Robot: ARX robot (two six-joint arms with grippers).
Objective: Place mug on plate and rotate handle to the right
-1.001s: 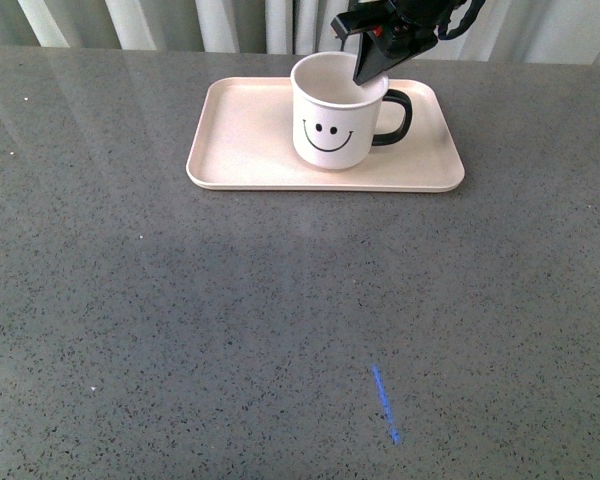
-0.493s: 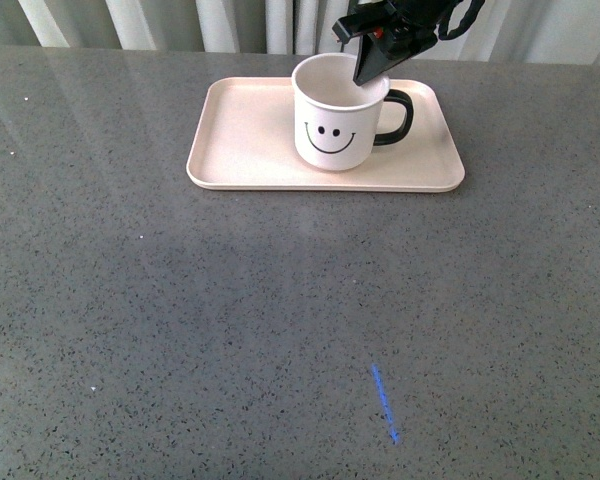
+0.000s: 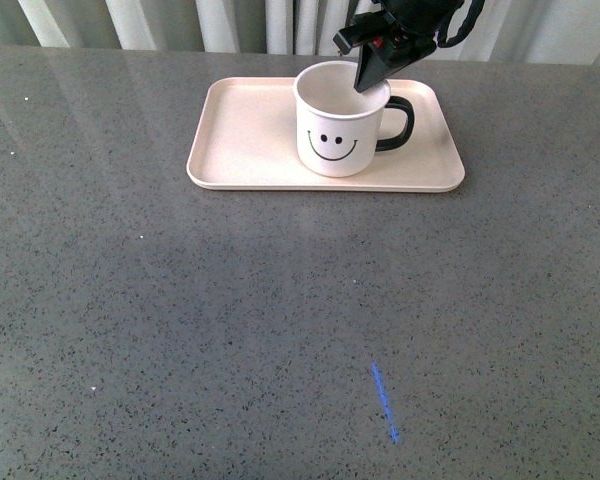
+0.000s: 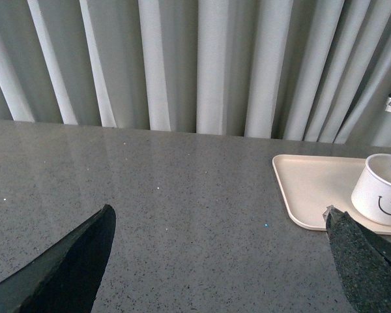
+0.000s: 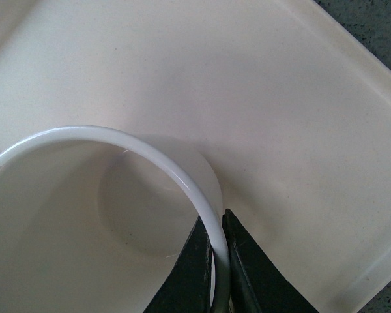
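Observation:
The cream-white mug (image 3: 338, 135) with a black smiley face stands on the pale pink-beige plate (image 3: 242, 135) at the far side of the table. Its black handle (image 3: 399, 122) points right. My right gripper (image 3: 373, 78) reaches down from above and is shut on the mug's rim at the back right, one finger inside and one outside. In the right wrist view the fingers (image 5: 244, 264) pinch the mug's white rim (image 5: 182, 176) over the plate (image 5: 280, 98). My left gripper (image 4: 218, 261) is open and empty above bare table, well left of the plate (image 4: 306, 189) and mug (image 4: 383, 195).
The grey speckled table (image 3: 280, 320) stretches toward me with a short blue mark (image 3: 385, 403) near the front. Pale curtains (image 4: 195, 65) hang behind the table's far edge.
The mug, held by my right gripper, has shifted slightly to the right and toward me on the plate. The handle stays pointing right.

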